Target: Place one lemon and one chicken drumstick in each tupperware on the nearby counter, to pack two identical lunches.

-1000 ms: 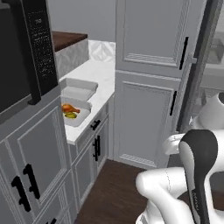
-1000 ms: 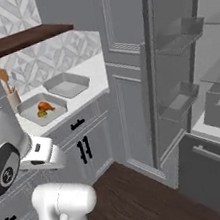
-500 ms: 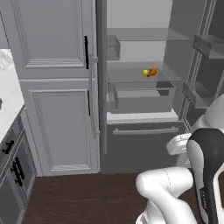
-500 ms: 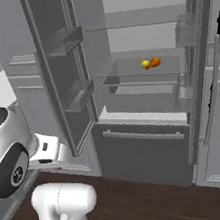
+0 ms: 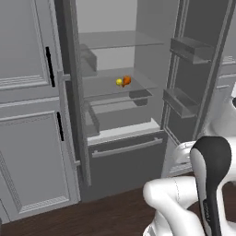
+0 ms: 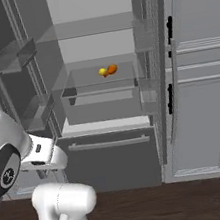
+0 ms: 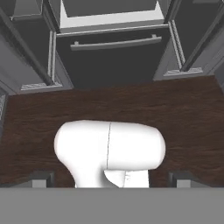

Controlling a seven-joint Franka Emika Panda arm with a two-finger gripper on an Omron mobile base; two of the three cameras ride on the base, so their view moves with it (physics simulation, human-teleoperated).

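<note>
A yellow lemon (image 5: 119, 82) and an orange-brown chicken drumstick (image 5: 126, 80) lie touching side by side on a glass shelf inside the open fridge. From the right base camera the lemon (image 6: 102, 72) sits left of the drumstick (image 6: 111, 70). The arm is folded low in front of the fridge, well short of the shelf. In the hand view my gripper (image 7: 112, 180) points down at the floor, open, its fingertips (image 7: 42, 179) wide apart and holding nothing. The tupperware and the marble counter are out of view.
Both fridge doors stand open, the left door (image 5: 73, 92) and the right door (image 5: 193, 69) with its bins flanking the shelves. Below is a freezer drawer (image 5: 126, 147) with a bar handle. Grey cabinets (image 5: 27, 115) stand beside it. Dark wooden floor (image 7: 43, 113) lies underneath.
The whole picture has swung: the base turned from the counter with its trays to face the open fridge. The lemon and drumstick on the shelf now sit near centre.
</note>
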